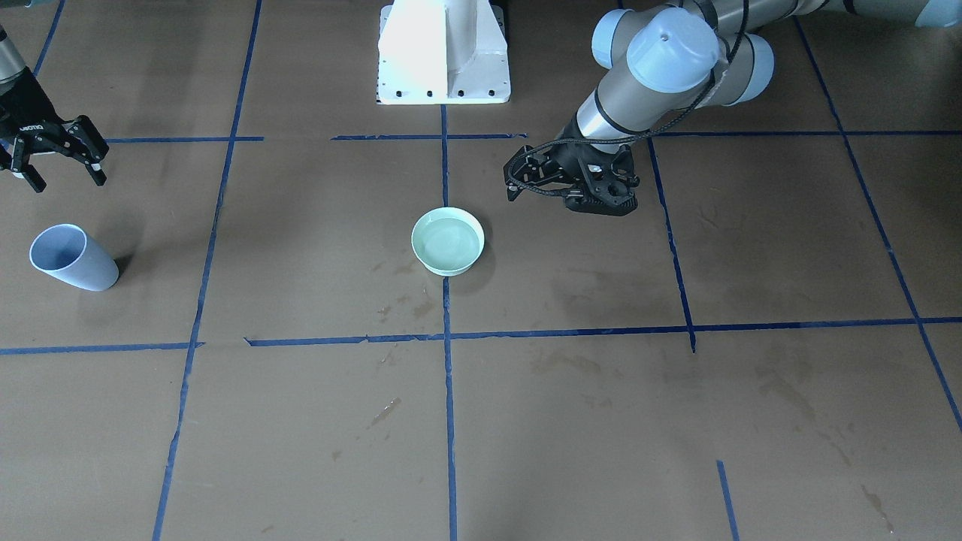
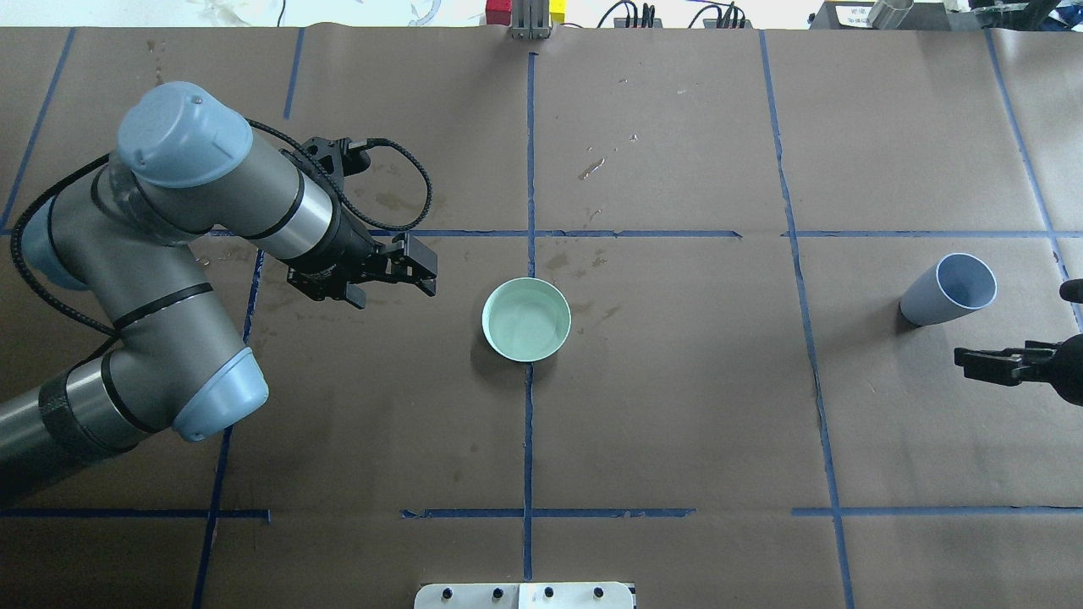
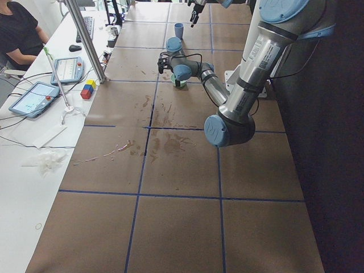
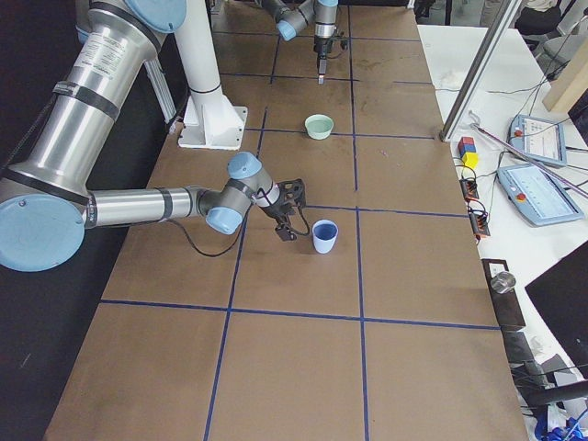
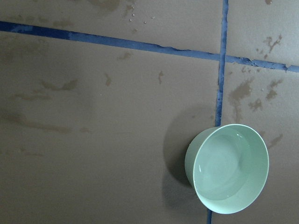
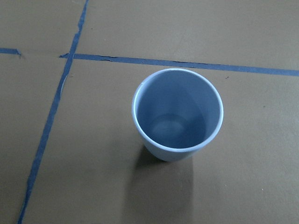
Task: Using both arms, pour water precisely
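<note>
Water (image 5: 226, 168) lies level in a pale green bowl (image 5: 190, 163), round with no long axis, its surface facing straight up. The bowl sits on the lengthwise blue tape line (image 2: 529, 423) at the middle of the table (image 2: 677, 406). The left wrist view shows the water's glossy sheen and dark damp stains on the brown paper around the bowl, which the overhead view barely shows. The left gripper (image 2: 430, 272) hangs just beside the bowl on the robot's left, its fingers parted and holding nothing. Well apart, toward the robot's right, a light blue cup (image 6: 177, 116) stands upright with its mouth up. The right side view shows this plainly, while the overhead and front views make the cup seem to lean. The right wrist view looks into the cup, but I cannot tell whether any liquid remains. The right gripper (image 1: 66, 180) hangs near it, spread wide and empty.
</note>
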Motion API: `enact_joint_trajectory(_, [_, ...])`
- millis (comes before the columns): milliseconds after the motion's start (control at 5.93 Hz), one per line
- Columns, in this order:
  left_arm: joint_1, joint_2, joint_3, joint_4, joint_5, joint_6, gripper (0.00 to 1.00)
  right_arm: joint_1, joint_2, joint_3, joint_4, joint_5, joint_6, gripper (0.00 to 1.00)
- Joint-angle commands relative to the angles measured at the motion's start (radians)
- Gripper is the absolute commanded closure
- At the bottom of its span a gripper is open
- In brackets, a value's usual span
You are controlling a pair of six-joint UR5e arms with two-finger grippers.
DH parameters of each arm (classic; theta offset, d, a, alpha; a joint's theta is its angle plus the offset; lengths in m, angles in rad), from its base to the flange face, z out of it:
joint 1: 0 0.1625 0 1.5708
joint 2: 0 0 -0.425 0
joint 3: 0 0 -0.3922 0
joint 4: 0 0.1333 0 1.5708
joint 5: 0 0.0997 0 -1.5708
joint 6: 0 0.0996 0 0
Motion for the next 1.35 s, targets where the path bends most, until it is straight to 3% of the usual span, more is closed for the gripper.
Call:
enact_joint_trajectory(0, [-0.001,0.014,-0.021,0.0,0.006,0.0,0.0,-0.153,-0.02,-0.034,0.055,-0.287,0.077,0.0])
enact_joint_trajectory(505, [-0.009,0.014,-0.034,0.0,0.006,-0.002,0.0,-0.256,-0.025,-0.089,0.117,-0.457,0.243,0.05])
enact_joint_trajectory(674, [-0.012,0.016,-0.035,0.002,0.008,-0.002,0.0,-0.258,-0.027,-0.091,0.156,-0.475,0.255,0.05])
enact_joint_trajectory(842, [-0.012,0.014,-0.038,0.002,0.008,-0.003,0.0,-0.306,-0.025,-0.137,0.155,-0.608,0.254,0.0])
enact_joint_trajectory(1179, [-0.019,0.014,-0.043,0.002,0.008,-0.003,0.0,-0.336,-0.02,-0.155,0.155,-0.676,0.254,0.01])
